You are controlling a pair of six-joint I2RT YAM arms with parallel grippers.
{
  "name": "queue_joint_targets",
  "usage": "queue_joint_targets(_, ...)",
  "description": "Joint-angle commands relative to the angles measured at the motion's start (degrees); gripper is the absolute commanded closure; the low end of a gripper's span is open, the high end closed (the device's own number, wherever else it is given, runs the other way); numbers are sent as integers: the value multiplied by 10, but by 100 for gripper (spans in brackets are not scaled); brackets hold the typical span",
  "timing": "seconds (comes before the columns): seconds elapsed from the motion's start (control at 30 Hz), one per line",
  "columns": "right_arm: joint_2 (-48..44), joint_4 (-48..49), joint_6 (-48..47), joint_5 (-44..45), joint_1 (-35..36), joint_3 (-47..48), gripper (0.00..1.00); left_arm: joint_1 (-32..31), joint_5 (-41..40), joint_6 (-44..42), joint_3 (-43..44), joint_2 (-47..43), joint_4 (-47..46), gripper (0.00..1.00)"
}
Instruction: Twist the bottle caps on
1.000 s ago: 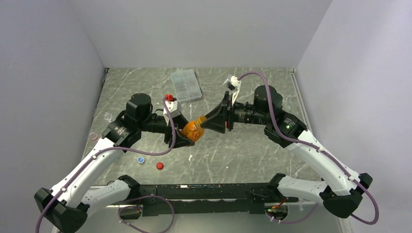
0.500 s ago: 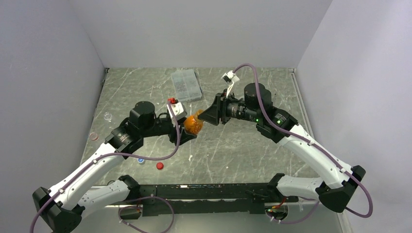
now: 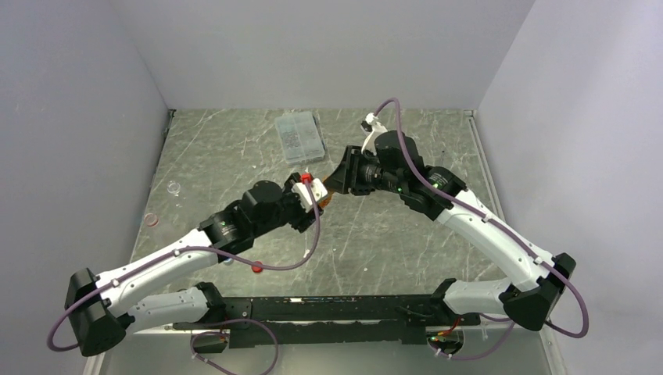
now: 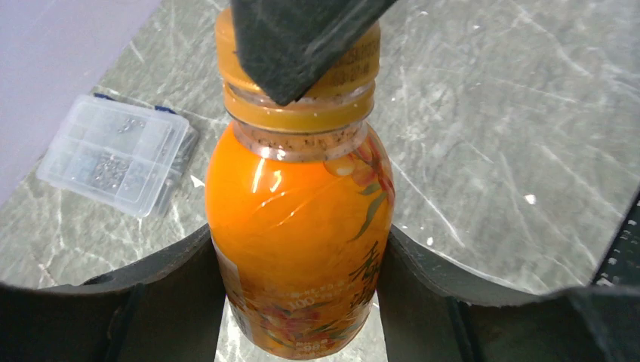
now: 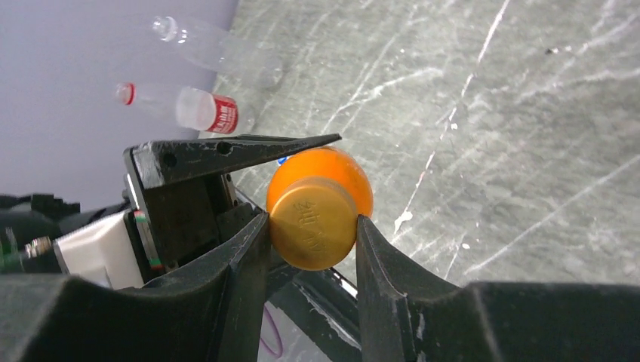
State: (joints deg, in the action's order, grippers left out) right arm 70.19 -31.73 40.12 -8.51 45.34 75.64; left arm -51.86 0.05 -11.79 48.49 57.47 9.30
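My left gripper [image 4: 298, 243] is shut on the body of an orange bottle [image 4: 302, 219] and holds it above the table. An orange cap [image 4: 349, 72] sits on the bottle's neck. My right gripper [image 5: 311, 223] is shut on that orange cap [image 5: 313, 226], one finger on each side. In the top view the two grippers meet mid-table, left gripper [image 3: 313, 200] and right gripper [image 3: 335, 186], with only a sliver of the bottle [image 3: 325, 197] showing. A red cap [image 3: 256, 267] lies near the front. A clear bottle with a red label [image 5: 204, 111] stands on the table.
A flat clear compartment box [image 3: 299, 137] lies at the back of the table and also shows in the left wrist view [image 4: 113, 154]. Two clear bottles stand by the left wall. The second clear bottle [image 5: 219, 49] stands beyond the labelled one.
Both grippers have moved slightly toward the back with the bottle between them. The left arm has stretched out and now covers the blue cap; the right wrist has drawn back.
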Motion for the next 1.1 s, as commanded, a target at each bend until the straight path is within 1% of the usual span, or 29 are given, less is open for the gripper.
queue_joint_targets(0.0, 41, -41, 74, -45, 28, 14, 76, -59, -47, -68, 5, 15, -266, 100)
queue_joint_targets(0.1, 46, -48, 86, -29, 28, 20, 76, -68, -70, -75, -12, 25, -301, 100)
queue_joint_targets(0.23, 50, -53, 90, -11, 27, 32, 75, -71, -73, -73, -29, 33, -318, 100)
queue_joint_targets(0.33, 54, -57, 88, -3, 27, 44, 71, -71, -67, -67, -45, 30, -322, 100)
queue_joint_targets(0.37, 54, -57, 87, 1, 27, 46, 67, -72, -66, -65, -49, 29, -322, 100)
queue_joint_targets(0.47, 53, -56, 83, 8, 27, 51, 52, -71, -59, -56, -56, 26, -309, 100)
queue_joint_targets(0.5, 53, -58, 80, 11, 27, 55, 45, -72, -56, -52, -60, 25, -304, 100)
queue_joint_targets(0.63, 39, -67, 65, 31, 27, 81, 23, -71, -47, -27, -78, 21, -286, 100)
queue_joint_targets(0.73, 20, -72, 48, 50, 27, 98, 11, -68, -32, -2, -93, 16, -276, 100)
queue_joint_targets(0.8, 5, -72, 34, 57, 28, 99, 5, -61, -9, 20, -95, 13, -265, 100)
queue_joint_targets(0.87, -12, -69, 14, 62, 28, 93, 1, -44, 43, 46, -96, 11, -253, 100)
queue_joint_targets(1.07, -70, -56, -69, 61, 28, 67, 0, 13, 229, 108, -94, 7, -227, 100)
